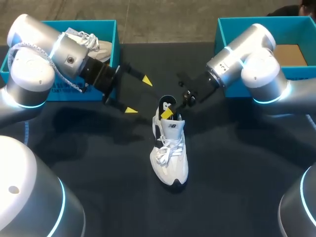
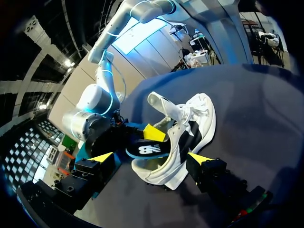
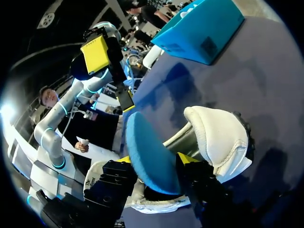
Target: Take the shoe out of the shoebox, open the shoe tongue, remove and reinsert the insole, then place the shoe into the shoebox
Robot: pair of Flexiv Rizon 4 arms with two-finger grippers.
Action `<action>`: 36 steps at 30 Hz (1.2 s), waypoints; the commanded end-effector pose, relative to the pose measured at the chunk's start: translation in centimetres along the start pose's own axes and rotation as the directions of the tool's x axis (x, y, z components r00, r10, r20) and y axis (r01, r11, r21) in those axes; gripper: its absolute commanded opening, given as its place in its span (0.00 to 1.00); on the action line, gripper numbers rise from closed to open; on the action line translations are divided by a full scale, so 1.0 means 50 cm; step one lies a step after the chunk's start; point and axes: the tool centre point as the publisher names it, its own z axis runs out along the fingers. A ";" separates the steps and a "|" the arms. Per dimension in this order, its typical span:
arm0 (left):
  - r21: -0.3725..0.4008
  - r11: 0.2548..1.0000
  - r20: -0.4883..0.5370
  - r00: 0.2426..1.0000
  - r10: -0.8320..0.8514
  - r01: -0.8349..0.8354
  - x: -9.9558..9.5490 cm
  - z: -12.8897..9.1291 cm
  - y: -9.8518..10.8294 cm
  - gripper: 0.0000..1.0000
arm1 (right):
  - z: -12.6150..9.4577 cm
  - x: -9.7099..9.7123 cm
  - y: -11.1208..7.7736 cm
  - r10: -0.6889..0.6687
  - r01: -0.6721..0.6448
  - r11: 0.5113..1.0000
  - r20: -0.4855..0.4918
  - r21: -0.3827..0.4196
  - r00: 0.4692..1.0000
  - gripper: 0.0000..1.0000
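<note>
Head view: white shoe (image 1: 169, 153) lay mid-table (image 1: 237, 187), logo mark on tongue (image 1: 173, 127); right gripper (image 1: 173, 111) at heel, clamped on insole (image 1: 166, 102); left gripper (image 1: 138, 95) spread wide, apart from shoe. Left wrist view: insole top face bore a white logo. Right wrist view: blue insole rose upright from shoe opening

Bare counter (image 1: 98, 163) lies open around the toe and sides of the shoe (image 1: 170, 158), while the right pincer (image 1: 170, 111) and insole (image 3: 147, 156) block its heel opening.
</note>
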 end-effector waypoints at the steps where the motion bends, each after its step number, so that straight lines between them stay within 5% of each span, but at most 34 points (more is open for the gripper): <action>1: -0.001 1.000 0.003 1.000 0.002 -0.002 0.007 0.002 0.000 1.00 | 0.004 -0.005 0.002 0.011 -0.011 1.000 0.003 0.024 1.000 0.49; 14: -0.013 1.000 -0.009 1.000 -0.008 0.007 0.015 0.001 -0.004 1.00 | -0.016 -0.013 -0.004 -0.009 -0.008 0.987 0.101 0.159 0.995 0.49; 24: -0.013 1.000 -0.004 1.000 -0.011 0.011 0.017 0.008 -0.008 1.00 | -0.008 -0.009 -0.011 -0.009 -0.005 0.988 0.090 0.152 0.996 0.42; 27: -0.010 1.000 -0.005 1.000 -0.011 0.011 0.017 0.009 -0.007 1.00 | -0.001 -0.015 -0.016 -0.003 -0.010 0.988 0.087 0.155 0.996 0.35; 32: -0.008 1.000 -0.005 1.000 -0.010 0.010 0.018 0.009 -0.006 1.00 | 0.005 -0.016 -0.017 0.007 -0.021 0.985 0.078 0.169 0.997 0.00; 36: -0.007 1.000 -0.004 1.000 -0.012 0.012 0.018 0.008 -0.006 1.00 | 0.007 -0.016 -0.015 0.011 -0.026 0.980 0.078 0.195 0.997 0.00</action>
